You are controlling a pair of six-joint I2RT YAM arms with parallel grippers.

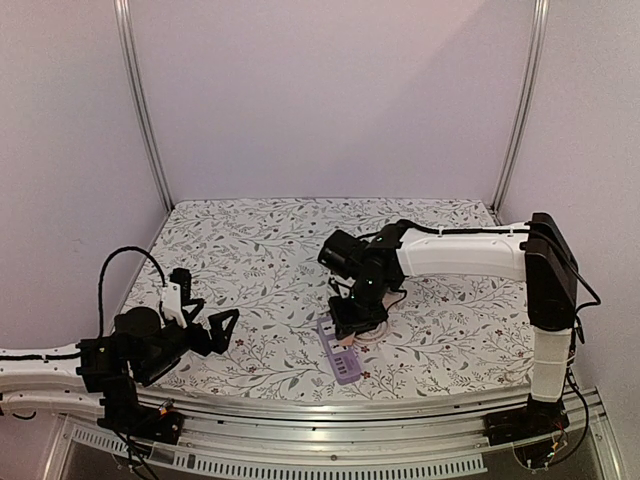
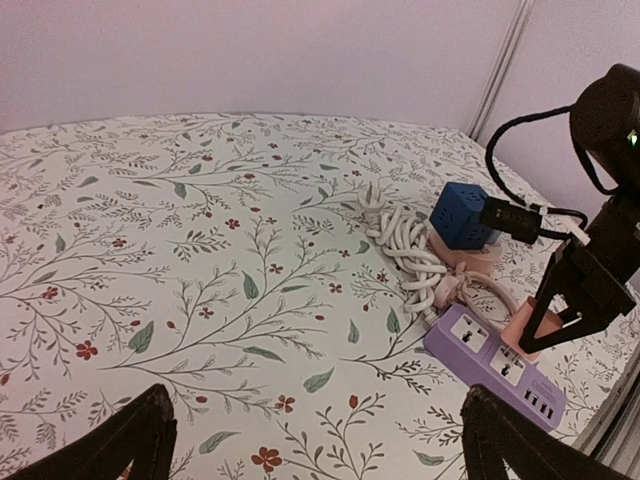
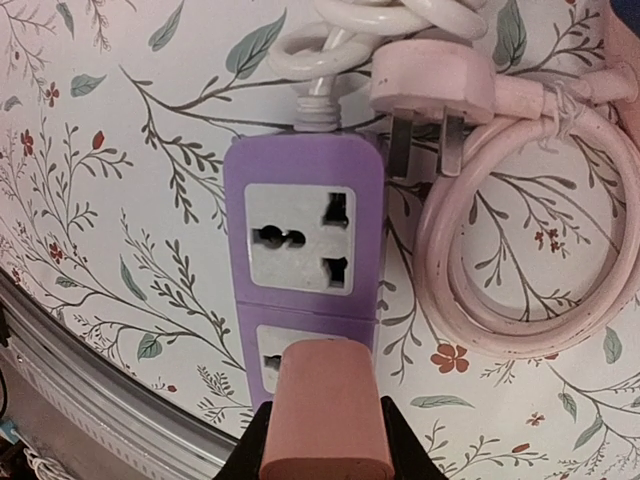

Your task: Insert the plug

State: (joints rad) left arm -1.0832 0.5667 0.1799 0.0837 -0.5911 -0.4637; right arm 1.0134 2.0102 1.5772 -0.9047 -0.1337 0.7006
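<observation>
Closest to our right wrist camera, at the bottom centre of the frame, sits the salmon plug (image 3: 328, 410), clamped between the dark fingers of the right gripper (image 3: 328, 462), which is closed on it. It hangs over the lower socket of the purple power strip (image 3: 305, 170) and hides most of that socket; we cannot tell whether its pins have gone in. The upper socket lies bare above it.

Around the strip we see clutter. A pale pink plug (image 3: 430, 85) lies flat at the upper right, its two visible pins pointing down the frame just beside the strip's upper right corner. Its pink cable (image 3: 440, 270) loops down the right side of the strip. A white cord (image 3: 370, 25) leaves the strip's top end and bundles up at the upper edge.

Our left wrist view adds what the close view cuts off: a blue cube adapter (image 2: 460, 215) behind the white bundle at the right, and wide floral cloth (image 2: 200, 250) to the left. The left gripper (image 2: 320, 450) shows its two fingers spread wide at the bottom corners, holding nothing.

From the top view we see the left arm low at the lower left, well apart from the strip at centre.
</observation>
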